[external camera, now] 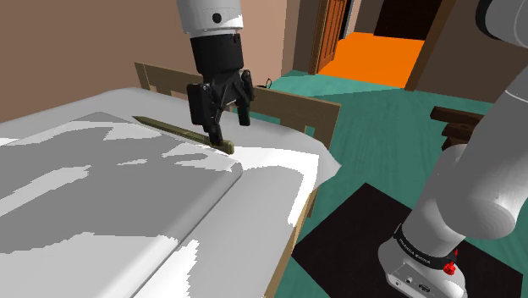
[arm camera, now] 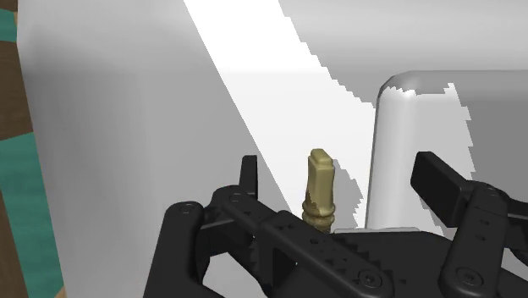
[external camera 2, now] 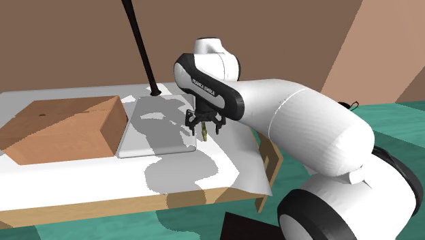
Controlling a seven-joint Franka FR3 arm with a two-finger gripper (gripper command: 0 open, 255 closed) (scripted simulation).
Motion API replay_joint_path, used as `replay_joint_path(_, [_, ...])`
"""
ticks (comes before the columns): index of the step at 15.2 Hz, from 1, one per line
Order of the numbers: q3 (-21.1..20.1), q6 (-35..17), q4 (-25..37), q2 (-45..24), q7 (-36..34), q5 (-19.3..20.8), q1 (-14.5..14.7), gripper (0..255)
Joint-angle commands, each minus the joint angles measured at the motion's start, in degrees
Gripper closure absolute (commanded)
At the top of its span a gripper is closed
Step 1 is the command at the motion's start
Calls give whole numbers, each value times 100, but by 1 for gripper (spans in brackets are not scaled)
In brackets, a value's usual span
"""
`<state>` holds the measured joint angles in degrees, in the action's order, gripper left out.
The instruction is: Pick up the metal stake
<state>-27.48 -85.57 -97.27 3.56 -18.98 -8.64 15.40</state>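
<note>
Surface: a bed with a white sheet and a grey pad laid over part of it. A wooden rail runs along the far edge in the shoulder view.
Room: brown walls, teal floor, and a doorway with a wooden door opening onto an orange floor.
In the second exterior view a brown block sits on the bed at that view's left, beside the pad. A black pole comes down to the bed behind the pad.

Stake: olive-brass, long and thin. It lies along the sheet near the rail, just off the pad's edge. One end points to the shoulder view's left; the other end is at the claw.

Claw: pointing down over the stake's near end, jaws spread wide.
In the wrist view the stake's ridged tip stands between the two fingers, closer to one of them, with a visible gap on each side. Nothing is pinched.
In the shoulder view one finger crosses in front of the stake. I can't tell whether it touches.
In the second exterior view the claw hangs right at the pad's corner, with a bit of brass showing under it.
</note>
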Motion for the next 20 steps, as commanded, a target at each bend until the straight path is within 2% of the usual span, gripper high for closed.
replay_joint_path(1, [0,-114,-117,4,19,0,-1,0])
replay_joint_path(2, [0,-114,-116,3,19,0,-1,0])
replay_joint_path(3, [2,-102,-107,6,21,-1,-2,255])
replay_joint_path(12, [0,-114,-115,3,19,0,-1,255])
replay_joint_path(20, [-15,522,671,-155,-104,58,8,255])
